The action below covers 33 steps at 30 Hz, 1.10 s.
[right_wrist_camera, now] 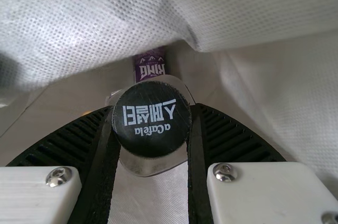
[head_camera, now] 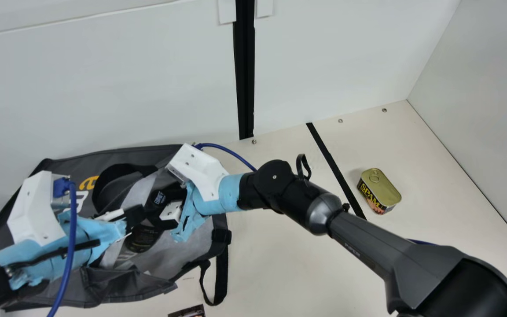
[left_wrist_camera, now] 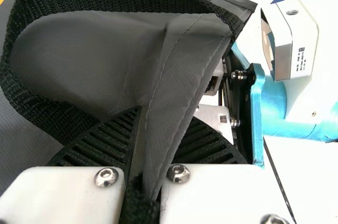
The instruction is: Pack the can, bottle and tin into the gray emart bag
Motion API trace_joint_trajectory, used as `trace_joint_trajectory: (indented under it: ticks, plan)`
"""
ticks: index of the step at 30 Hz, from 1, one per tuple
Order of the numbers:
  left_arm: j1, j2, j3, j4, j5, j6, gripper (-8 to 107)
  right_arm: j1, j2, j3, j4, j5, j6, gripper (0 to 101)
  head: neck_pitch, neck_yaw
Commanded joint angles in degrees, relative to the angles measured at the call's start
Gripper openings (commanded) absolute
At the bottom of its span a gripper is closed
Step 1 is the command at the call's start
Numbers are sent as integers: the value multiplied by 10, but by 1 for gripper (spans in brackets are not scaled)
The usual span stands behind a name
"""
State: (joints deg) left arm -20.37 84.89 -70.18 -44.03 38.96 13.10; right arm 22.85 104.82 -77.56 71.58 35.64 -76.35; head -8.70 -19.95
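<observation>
Two items are clamped. The left claw [head_camera: 134,215] pinches the gray bag [head_camera: 150,154] by its edge; the right claw [head_camera: 154,210] grips the bottle [right_wrist_camera: 152,118].

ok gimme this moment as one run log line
left gripper: pinching edge of bag | right gripper: holding bottle by black cap, within bag opening | tin: on table, outside bag

In the main view, a white back wall [head_camera: 104,88] spans the upper frame, split by a vertical black post [head_camera: 244,79] at top centre. A pale side wall [head_camera: 491,110] rises at right. Screws [head_camera: 340,120] and a slanting black strip [head_camera: 330,160] mark the cream tabletop [head_camera: 280,273].
</observation>
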Motion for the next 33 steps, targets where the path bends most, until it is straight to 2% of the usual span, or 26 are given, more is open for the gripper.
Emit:
trace_joint_trajectory:
  ticks: [1,23,33]
  plan:
    - [0,0,0,0,0,0,10,1,1,-1,-1,0,3,17,-13,0]
    - [0,0,0,0,0,0,10,4,-10,4,-14,-1,14,90,-13,0]
    - [0,0,0,0,0,0,10,-9,-36,22,-19,6,14,91,-13,0]
